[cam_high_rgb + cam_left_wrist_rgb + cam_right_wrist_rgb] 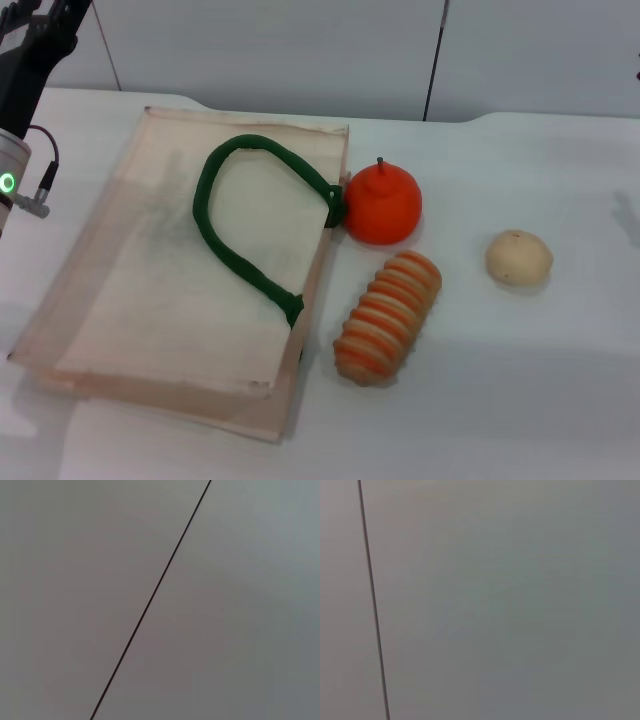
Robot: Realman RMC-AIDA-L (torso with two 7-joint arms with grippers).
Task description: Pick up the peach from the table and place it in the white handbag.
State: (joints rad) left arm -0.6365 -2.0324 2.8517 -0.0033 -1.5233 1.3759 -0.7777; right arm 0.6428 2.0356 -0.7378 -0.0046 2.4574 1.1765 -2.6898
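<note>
The white handbag lies flat on the left half of the table, with a dark green loop handle resting on top of it. No peach shows in any view; no pale-pink ball is on the visible table. My left arm is raised at the far left, and its gripper is up by the top left corner, well above and behind the bag. My right gripper is out of view. Both wrist views show only a grey wall with a dark seam.
A bright orange stemmed fruit sits against the bag's right edge. An orange-and-cream ribbed item lies in front of it. A beige ball sits to the right. The white table extends around them.
</note>
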